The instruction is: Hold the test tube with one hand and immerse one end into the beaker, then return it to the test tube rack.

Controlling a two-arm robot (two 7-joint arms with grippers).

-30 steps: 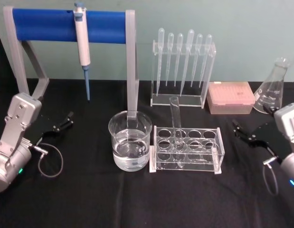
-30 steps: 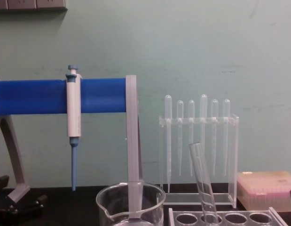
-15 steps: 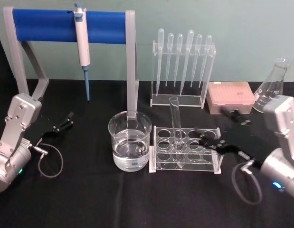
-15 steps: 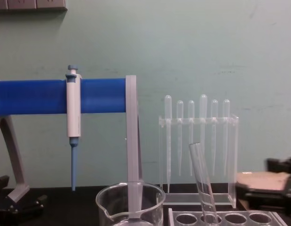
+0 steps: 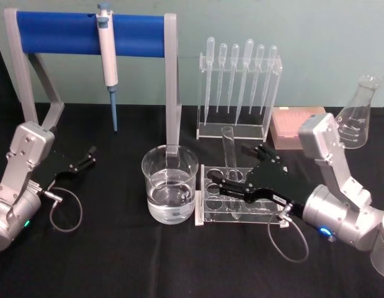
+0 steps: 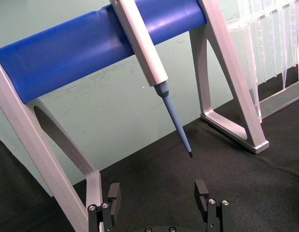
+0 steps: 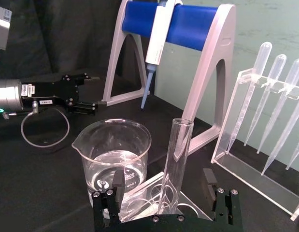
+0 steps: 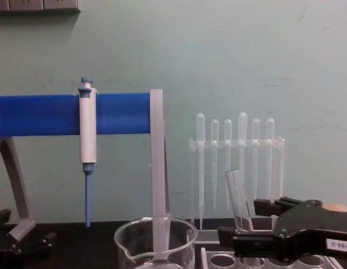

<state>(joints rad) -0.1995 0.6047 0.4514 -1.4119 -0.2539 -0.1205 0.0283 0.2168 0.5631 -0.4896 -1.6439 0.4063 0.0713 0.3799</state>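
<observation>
The right end effector (image 5: 236, 169), black and angular, reaches in low in the head view. It is spread wide around the slim glass tube (image 5: 228, 149), which leans in the clear plastic rack (image 5: 207, 214). The round beaker (image 5: 170, 186) alongside holds clear liquid. Right wrist view: gaps flank the tube. Left wrist view: the left end effector (image 6: 158, 193) is wide open.

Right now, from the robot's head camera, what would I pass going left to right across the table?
First the left gripper → pipettor → beaker → test tube, with the open right gripper straddling it → flask.
</observation>
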